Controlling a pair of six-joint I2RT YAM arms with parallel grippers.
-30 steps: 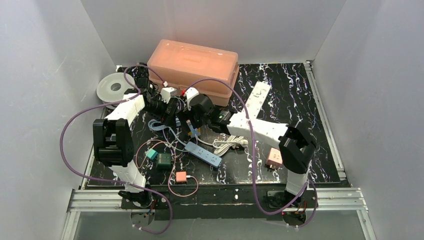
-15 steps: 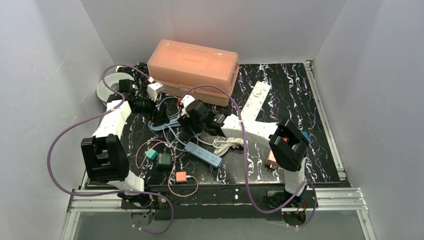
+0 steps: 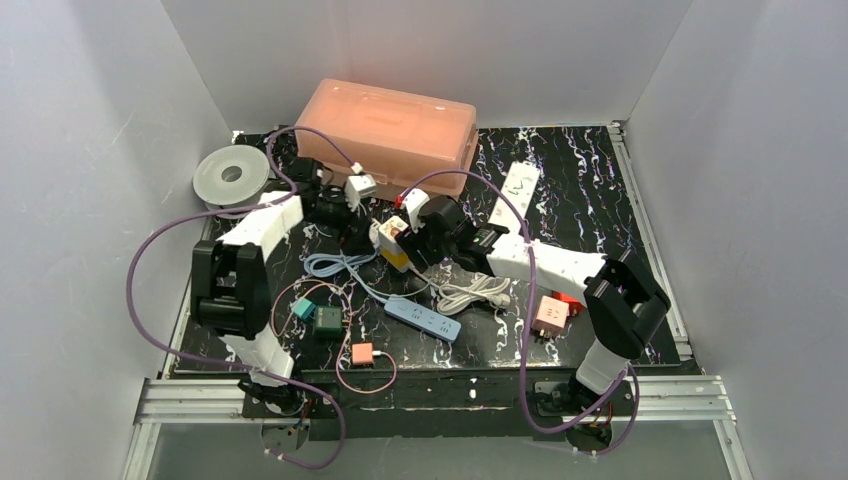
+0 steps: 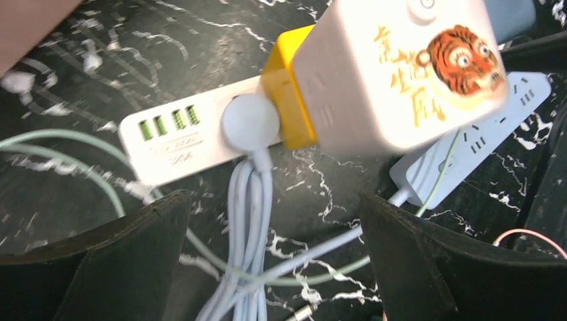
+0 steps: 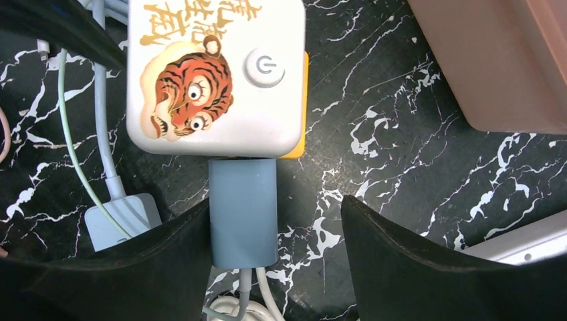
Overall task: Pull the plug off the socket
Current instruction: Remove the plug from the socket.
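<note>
A white cube socket with a tiger sticker and a yellow base (image 5: 214, 73) lies on the black marble table; it also shows in the top view (image 3: 392, 238) and the left wrist view (image 4: 394, 73). A blue-grey plug (image 5: 242, 210) is seated in its side. My right gripper (image 5: 274, 257) is open around this plug, with the plug against the left finger and a gap to the right finger. My left gripper (image 4: 274, 254) is open and empty above a pale blue cable bundle. A round pale plug (image 4: 251, 120) sits in a white strip with green ports (image 4: 180, 137).
An orange lidded box (image 3: 385, 135) stands at the back. A blue power strip (image 3: 423, 318), a coiled white cable (image 3: 465, 293), a pink adapter (image 3: 549, 316), green adapters (image 3: 325, 320) and thin wires lie in front. A long white strip (image 3: 515, 190) is at the back right and a white disc (image 3: 231, 175) at the back left.
My left gripper swung from the back left toward the middle. My right gripper shifted right, and the tiger cube socket now shows beside it. The blue power strip slid slightly right.
</note>
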